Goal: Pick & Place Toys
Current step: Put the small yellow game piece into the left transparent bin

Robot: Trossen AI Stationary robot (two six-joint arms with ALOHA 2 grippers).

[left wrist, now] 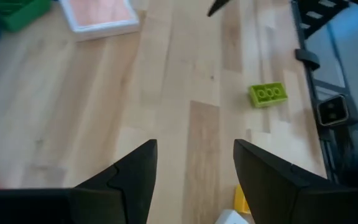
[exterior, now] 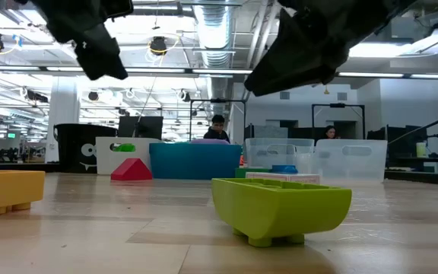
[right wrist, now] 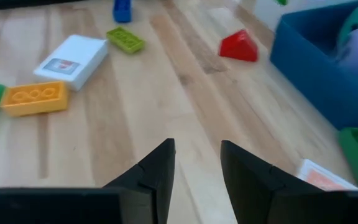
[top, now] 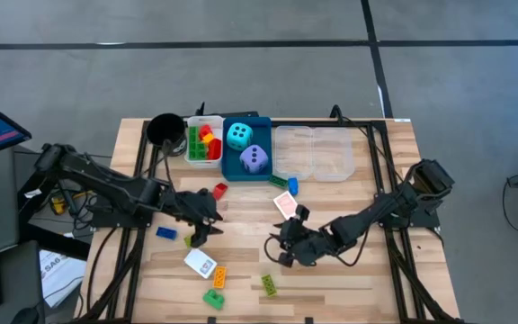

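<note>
My left gripper point(top: 205, 223) is open and empty over the table's middle left; its fingers point(left wrist: 194, 168) hover above bare wood. My right gripper point(top: 282, 243) is open and empty over the table's middle; its fingers point(right wrist: 197, 155) also hover above bare wood. Loose toys lie flat on the table: a red brick point(top: 219, 191), a blue brick point(top: 165, 232), a white card point(top: 200, 263), an orange brick point(top: 218, 277), a green brick point(top: 214, 298), a lime brick point(top: 268, 285) and a pink card point(top: 285, 204). A cyan die point(top: 238, 136) and a purple die point(top: 254, 159) sit in the blue tray point(top: 231, 168).
A white tray point(top: 189, 160) with several bricks, a black round cup point(top: 164, 129) and clear trays point(top: 315, 153) stand along the far edge. A blue brick point(top: 292, 185) and a green brick point(top: 277, 180) lie by the blue tray. Bare wood shows on the table's right.
</note>
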